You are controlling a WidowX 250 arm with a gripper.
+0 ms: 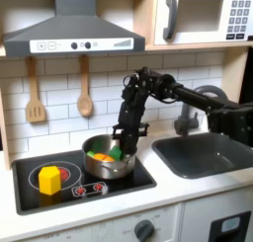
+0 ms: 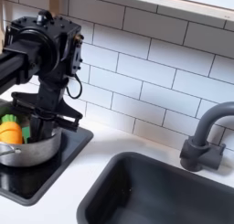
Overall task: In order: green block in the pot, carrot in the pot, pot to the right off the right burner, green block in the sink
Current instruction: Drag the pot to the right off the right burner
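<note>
Reaching down into the pot, the pincer hangs low over its far rim, nearly shut, and I cannot tell if it is holding anything. The carrot and the green block lie side by side inside the pot, so the arm may be about to drag it. The pot sits on the black stove, the yellow block nearer the desk's left edge in the first exterior view, the sink by the right edge.
</note>
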